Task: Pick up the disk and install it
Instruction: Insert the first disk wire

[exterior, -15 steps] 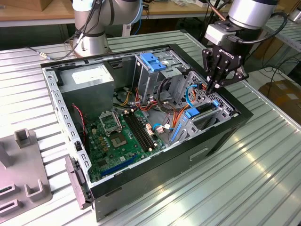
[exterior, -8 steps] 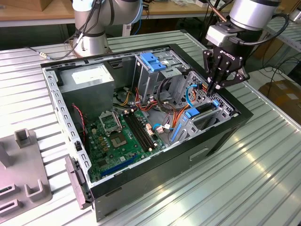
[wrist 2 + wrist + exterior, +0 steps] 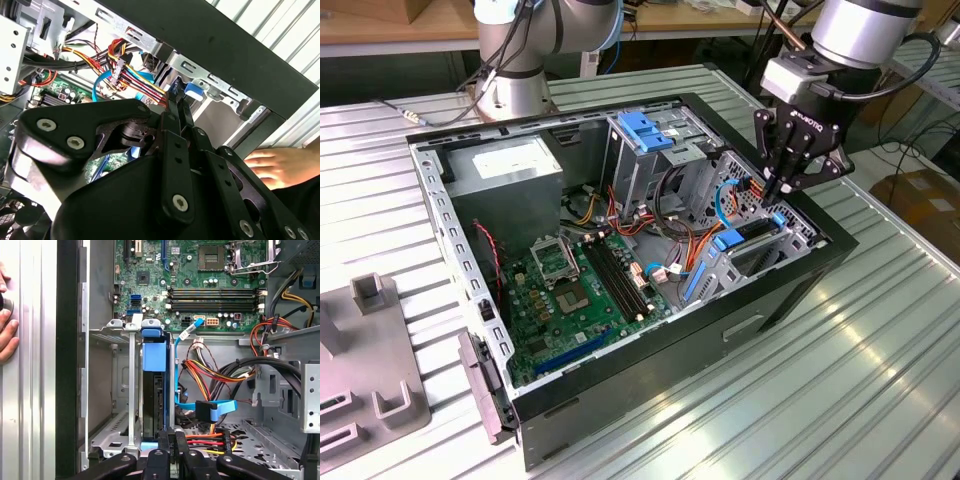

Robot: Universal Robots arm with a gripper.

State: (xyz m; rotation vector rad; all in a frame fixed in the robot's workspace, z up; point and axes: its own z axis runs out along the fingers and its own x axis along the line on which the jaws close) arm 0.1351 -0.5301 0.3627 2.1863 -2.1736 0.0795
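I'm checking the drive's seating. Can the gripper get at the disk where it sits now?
Probably yes. The gripper hangs right over the disk, which stands on edge in its metal bay; the wires lie off to one side.

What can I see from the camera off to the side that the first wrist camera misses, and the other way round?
The exterior view alone takes in the whole open computer case, the slatted table it sits on, a grey fixture at the exterior view's left, and the arm's own body above the gripper. The first wrist view, unlike the exterior view, catches a person's hand resting outside the case wall, and looks straight down the disk standing edgewise in its bay, blue bracket on top. Both share the green motherboard, the coloured cables and the gripper.
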